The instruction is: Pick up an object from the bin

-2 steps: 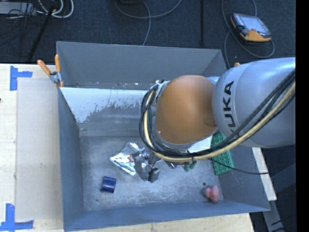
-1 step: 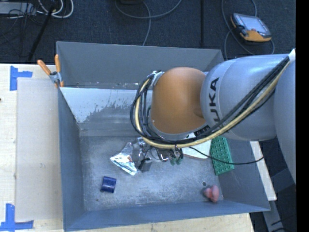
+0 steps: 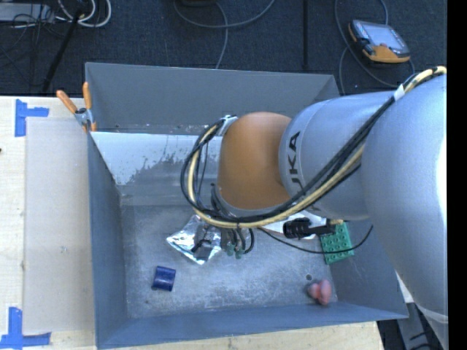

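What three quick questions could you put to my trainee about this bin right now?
1. True or false: the small blue block lies at the lower left of the grey metal bin's floor in the camera view.
2. Fill in: the small pink lump lies near the floor's lower ____ corner.
3. Which lies nearest the gripper? A the crumpled silver foil wrapper; B the blue block; C the pink lump.
Key: 1 true; 2 right; 3 A.
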